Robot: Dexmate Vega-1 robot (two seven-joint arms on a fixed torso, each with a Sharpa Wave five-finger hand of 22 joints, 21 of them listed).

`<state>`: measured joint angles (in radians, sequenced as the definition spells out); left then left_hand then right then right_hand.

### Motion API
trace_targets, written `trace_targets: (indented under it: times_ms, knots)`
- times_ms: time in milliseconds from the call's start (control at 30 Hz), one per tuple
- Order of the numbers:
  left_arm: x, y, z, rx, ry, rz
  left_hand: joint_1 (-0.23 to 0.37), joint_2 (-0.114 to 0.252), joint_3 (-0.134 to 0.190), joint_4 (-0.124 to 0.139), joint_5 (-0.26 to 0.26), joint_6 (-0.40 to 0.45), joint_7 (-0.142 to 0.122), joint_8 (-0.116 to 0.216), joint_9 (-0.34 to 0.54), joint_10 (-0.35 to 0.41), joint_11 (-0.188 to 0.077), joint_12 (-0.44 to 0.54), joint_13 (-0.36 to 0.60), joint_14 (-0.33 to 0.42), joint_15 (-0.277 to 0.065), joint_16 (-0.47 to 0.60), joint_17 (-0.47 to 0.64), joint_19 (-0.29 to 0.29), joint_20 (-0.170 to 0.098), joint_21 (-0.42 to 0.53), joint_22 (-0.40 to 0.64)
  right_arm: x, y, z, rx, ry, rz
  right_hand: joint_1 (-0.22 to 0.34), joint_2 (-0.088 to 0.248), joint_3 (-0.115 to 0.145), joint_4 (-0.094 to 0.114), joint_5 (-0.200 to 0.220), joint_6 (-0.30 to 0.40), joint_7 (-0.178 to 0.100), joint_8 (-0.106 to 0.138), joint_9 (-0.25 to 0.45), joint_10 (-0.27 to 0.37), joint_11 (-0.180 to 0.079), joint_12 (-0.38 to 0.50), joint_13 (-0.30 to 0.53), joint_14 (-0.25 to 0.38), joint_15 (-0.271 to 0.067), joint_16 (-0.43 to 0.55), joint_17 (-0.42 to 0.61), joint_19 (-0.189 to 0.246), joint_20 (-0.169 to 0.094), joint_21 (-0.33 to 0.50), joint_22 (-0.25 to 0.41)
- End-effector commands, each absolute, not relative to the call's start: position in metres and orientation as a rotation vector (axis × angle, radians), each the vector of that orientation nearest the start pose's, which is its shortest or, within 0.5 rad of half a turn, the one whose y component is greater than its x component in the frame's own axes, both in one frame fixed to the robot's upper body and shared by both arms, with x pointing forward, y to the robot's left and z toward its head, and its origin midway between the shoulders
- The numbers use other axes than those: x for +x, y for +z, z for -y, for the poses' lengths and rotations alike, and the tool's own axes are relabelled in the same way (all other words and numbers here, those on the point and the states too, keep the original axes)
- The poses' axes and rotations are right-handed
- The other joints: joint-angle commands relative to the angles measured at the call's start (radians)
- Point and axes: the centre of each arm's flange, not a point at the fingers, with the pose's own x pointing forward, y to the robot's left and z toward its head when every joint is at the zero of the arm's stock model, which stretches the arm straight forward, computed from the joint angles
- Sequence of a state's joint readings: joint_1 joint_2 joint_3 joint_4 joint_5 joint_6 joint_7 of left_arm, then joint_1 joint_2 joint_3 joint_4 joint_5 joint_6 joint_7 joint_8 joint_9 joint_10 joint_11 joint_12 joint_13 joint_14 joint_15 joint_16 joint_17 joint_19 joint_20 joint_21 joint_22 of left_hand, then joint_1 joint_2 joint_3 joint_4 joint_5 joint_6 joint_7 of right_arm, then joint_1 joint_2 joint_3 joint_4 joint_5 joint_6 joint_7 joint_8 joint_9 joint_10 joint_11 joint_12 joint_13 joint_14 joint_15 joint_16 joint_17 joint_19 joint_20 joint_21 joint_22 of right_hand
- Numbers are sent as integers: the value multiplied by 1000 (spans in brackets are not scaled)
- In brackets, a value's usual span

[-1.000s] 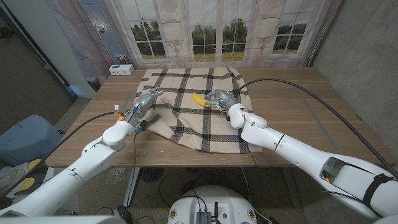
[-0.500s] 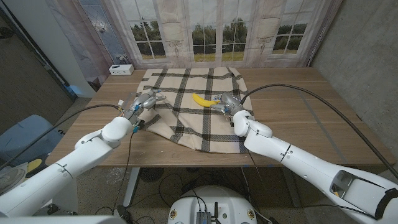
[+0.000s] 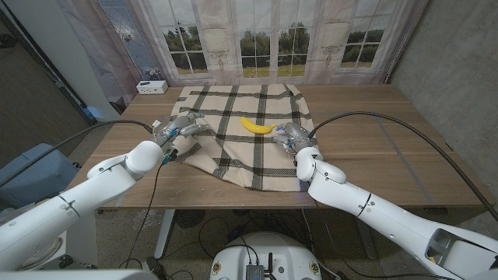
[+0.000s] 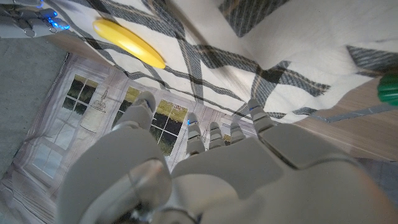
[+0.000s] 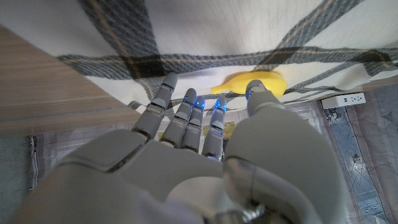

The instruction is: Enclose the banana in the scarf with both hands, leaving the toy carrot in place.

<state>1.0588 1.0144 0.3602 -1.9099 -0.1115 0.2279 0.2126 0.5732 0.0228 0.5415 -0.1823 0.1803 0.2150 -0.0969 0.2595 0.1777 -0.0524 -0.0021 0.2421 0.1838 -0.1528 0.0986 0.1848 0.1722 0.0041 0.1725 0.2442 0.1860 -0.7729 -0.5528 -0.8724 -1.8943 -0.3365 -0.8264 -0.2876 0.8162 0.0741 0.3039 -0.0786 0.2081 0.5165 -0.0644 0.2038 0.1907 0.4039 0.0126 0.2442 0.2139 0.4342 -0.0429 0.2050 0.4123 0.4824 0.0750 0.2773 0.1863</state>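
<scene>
A cream scarf [image 3: 249,148] with dark plaid stripes lies spread on the wooden table. The yellow banana [image 3: 257,125] lies bare on its middle; it also appears as the banana [image 4: 129,43] and the banana [image 5: 247,83]. My left hand [image 3: 180,128] hovers at the scarf's left edge, fingers [image 4: 201,134] stretched out and holding nothing. My right hand [image 3: 294,134] is over the scarf's right part, a short way right of the banana, fingers [image 5: 186,115] spread and empty. A green tip, probably the toy carrot [image 4: 388,92], lies on the bare wood beside the scarf's left edge.
A white socket box [image 3: 152,87] sits at the table's back left corner, and it is the socket box [image 5: 343,99] in the right wrist view. Bare table [image 3: 373,124] stretches right of the scarf. Curtains and windows stand behind the table.
My right hand has drawn back from the banana toward the near right. The left hand has shifted slightly nearer along the scarf's left edge. The banana stays where it was.
</scene>
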Motion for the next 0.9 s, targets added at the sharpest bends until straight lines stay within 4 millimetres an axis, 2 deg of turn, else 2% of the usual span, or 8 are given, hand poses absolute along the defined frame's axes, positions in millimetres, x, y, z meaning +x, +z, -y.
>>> trace_targets:
  times_ms: [33, 100, 233, 433, 633, 767, 900]
  knots:
    - [542, -8, -312, 1102, 84, 422, 31, -7, 1, -1, 9, 29, -30, 8, 2, 12, -5, -3, 4, -4, -15, -2, 2, 13, -4, -4, 1, 562, -76, 128, -1087, -192, 298, 13, 4, 9, -8, 5, 10, 1, 5, 0, 11, -1, 0, 1, 9, -52, 6, 0, 11, 0, -2, 2]
    - [540, -9, -310, 1121, 87, 418, 40, -10, 0, -1, 9, 38, -42, 8, 2, 14, -5, -4, 4, -4, -15, -2, 2, 16, -6, -4, 1, 558, -79, 129, -1088, -203, 296, 17, 4, 12, -12, 5, 12, 1, 5, 0, 12, 0, -1, 1, 9, -53, 6, -1, 12, 1, -2, 2]
    - [535, -10, -307, 1162, 100, 410, 50, -12, 0, -1, 10, 37, -44, 5, 2, 12, -8, -6, 4, -5, -15, -2, 2, 17, -8, -5, 1, 550, -83, 130, -1088, -226, 289, 27, -3, 17, -26, 6, 36, 6, 12, 0, 18, -4, -1, 1, 12, -55, 6, -7, 17, 0, -2, 2]
    - [530, -11, -303, 1204, 115, 408, 65, -16, -1, 0, 11, 37, -44, 1, 3, 8, -12, -10, 3, -13, -23, -5, 2, 21, -10, -6, 1, 537, -89, 130, -1116, -249, 279, 35, -25, 19, -46, 8, 62, 4, 16, 0, 72, -19, 14, 2, 38, -67, 13, -16, 32, -5, 1, 2]
    - [527, -11, -300, 1255, 138, 409, 84, -20, -2, 1, 12, 47, -53, 0, 3, 6, -19, -14, 3, -21, -30, -6, 1, 24, -13, -8, 1, 524, -94, 127, -1157, -283, 260, 42, -59, 13, -64, 12, 71, 0, 17, 0, 75, -27, 13, 3, 37, -79, 9, -22, 36, -10, 0, 1]
    - [526, -11, -300, 1266, 141, 415, 94, -24, -4, 1, 13, 55, -56, 0, 4, 6, -23, -15, 3, -25, -35, -7, 1, 25, -14, -9, 1, 516, -96, 126, -1191, -301, 239, 71, -72, 22, -83, 23, 72, -12, 14, 1, 64, -48, 6, 4, 30, -85, 5, -27, 38, -13, -1, 1]
    - [527, -11, -301, 1271, 138, 418, 102, -27, -5, 2, 13, 58, -56, -1, 4, 6, -22, -16, 3, -28, -38, -7, 1, 26, -16, -10, 1, 509, -97, 125, -1227, -310, 214, 97, -75, 33, -94, 32, 69, -18, 11, 1, 58, -57, 2, 5, 24, -89, 2, -30, 39, -17, -2, 1]
